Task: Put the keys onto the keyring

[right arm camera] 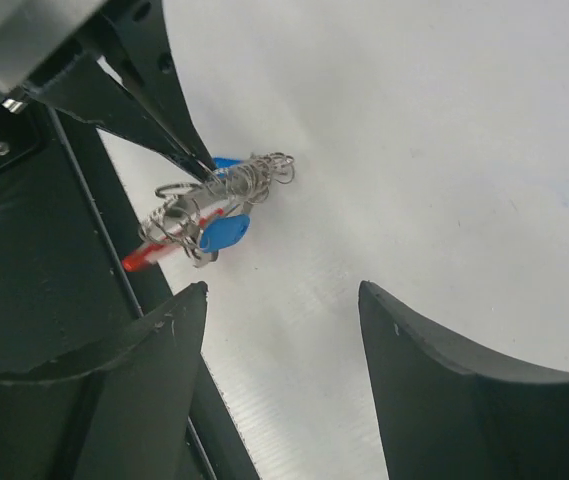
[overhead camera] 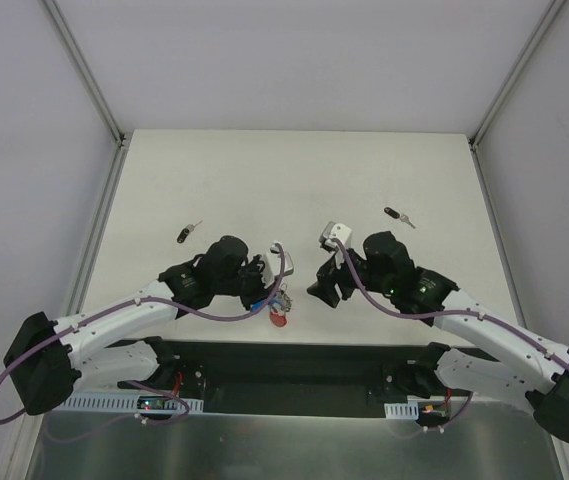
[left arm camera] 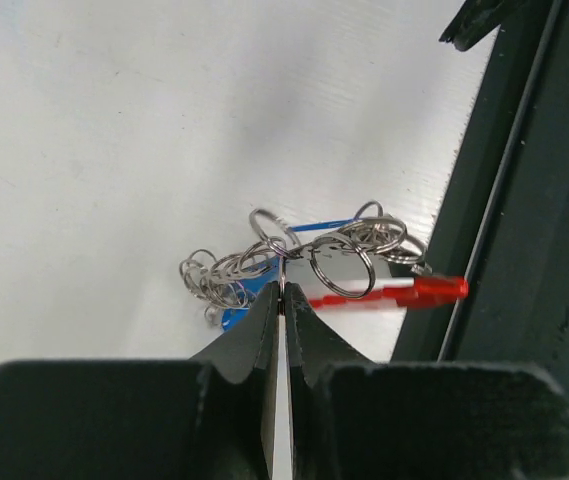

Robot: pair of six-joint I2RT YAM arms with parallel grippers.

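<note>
The keyring (left arm camera: 339, 262) is a bunch of small silver rings with a red band (left arm camera: 414, 291) and blue tags (left arm camera: 236, 314), held up off the table near the table's near edge. My left gripper (left arm camera: 282, 288) is shut on one thin ring of it. In the top view the left gripper (overhead camera: 267, 288) sits over the keyring (overhead camera: 278, 304). My right gripper (right arm camera: 282, 300) is open and empty, just right of the keyring (right arm camera: 226, 190), and it also shows in the top view (overhead camera: 322, 288). Two black-headed keys lie on the table, one at the left (overhead camera: 188, 234) and one at the right (overhead camera: 397, 215).
A black strip (left arm camera: 524, 250) runs along the table's near edge right beside the keyring. White walls and metal posts (overhead camera: 84, 70) bound the table (overhead camera: 294, 170) on the left, right and back.
</note>
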